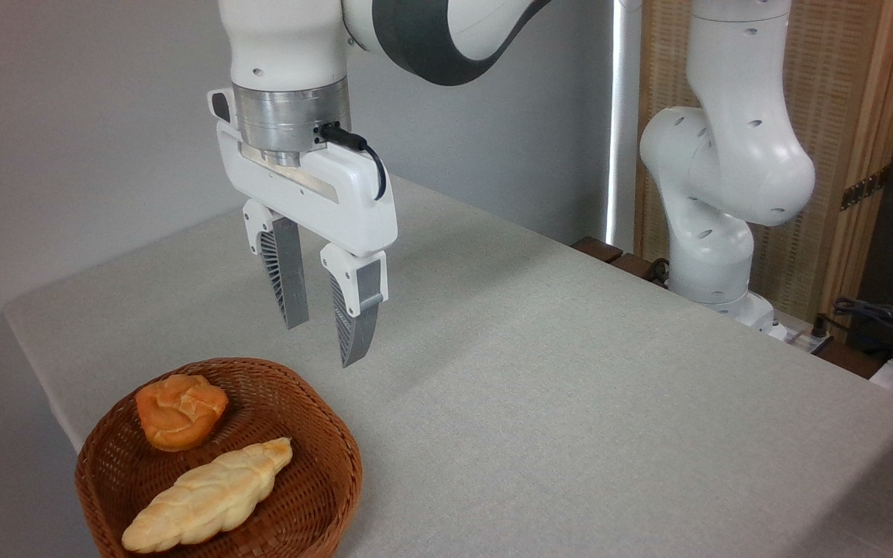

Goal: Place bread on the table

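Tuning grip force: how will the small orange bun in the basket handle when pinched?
The bun looks glossy, so it may slip. Its roundish shape could roll against the basket wall. The creased top probably offers the open hand some purchase.

A plain grey wall fills the left and far side of the scene, matte and evenly lit. To the right of centre, a narrow vertical strip of bright white light runs from the top edge down toward the far tabletop edge. Right of that strip stands a folding screen with woven beige panels, light wooden frame members and a metal hinge partway down. Beyond the screen, at the far right, the background is dark. Low at the right edge, dark cables lie bundled beside a white object. Illumination is soft and diffuse, with faint shadows.
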Motion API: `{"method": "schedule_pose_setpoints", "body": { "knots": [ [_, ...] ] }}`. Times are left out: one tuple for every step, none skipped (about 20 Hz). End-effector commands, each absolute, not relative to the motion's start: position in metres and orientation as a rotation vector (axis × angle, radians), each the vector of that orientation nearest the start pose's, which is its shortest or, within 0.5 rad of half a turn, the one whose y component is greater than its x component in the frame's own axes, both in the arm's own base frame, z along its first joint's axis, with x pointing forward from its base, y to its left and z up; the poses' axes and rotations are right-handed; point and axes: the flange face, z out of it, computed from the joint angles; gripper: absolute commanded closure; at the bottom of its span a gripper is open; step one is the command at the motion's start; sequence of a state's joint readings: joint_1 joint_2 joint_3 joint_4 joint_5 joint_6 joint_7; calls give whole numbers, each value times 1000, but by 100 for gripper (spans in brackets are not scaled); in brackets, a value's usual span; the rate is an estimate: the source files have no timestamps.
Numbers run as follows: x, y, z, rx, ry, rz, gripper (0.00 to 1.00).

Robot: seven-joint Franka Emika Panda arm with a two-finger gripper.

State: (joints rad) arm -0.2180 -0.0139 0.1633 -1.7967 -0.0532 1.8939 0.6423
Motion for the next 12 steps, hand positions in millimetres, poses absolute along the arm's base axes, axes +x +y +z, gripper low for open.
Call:
{"method": "schedule_pose_setpoints", "body": {
  "knots": [
    [573, -40, 540, -2982, 1050, -132, 0],
    [573, -40, 540, -2982, 1050, -132, 0],
    [573, -41, 539, -2982, 1053, -130, 0],
    [574, -41, 537, -2983, 1053, -125, 0],
    [574, -41, 537, -2983, 1053, -125, 0],
    [574, -41, 536, -2983, 1053, -123, 0],
    [574, -41, 536, -2983, 1053, -123, 0],
    [574, -41, 536, -2983, 1053, -123, 0],
    [574, -41, 536, -2982, 1053, -125, 0],
    [574, -41, 536, -2982, 1053, -125, 0],
    [574, -41, 536, -2982, 1053, -125, 0],
    [574, -41, 536, -2982, 1053, -125, 0]
  ]
}}
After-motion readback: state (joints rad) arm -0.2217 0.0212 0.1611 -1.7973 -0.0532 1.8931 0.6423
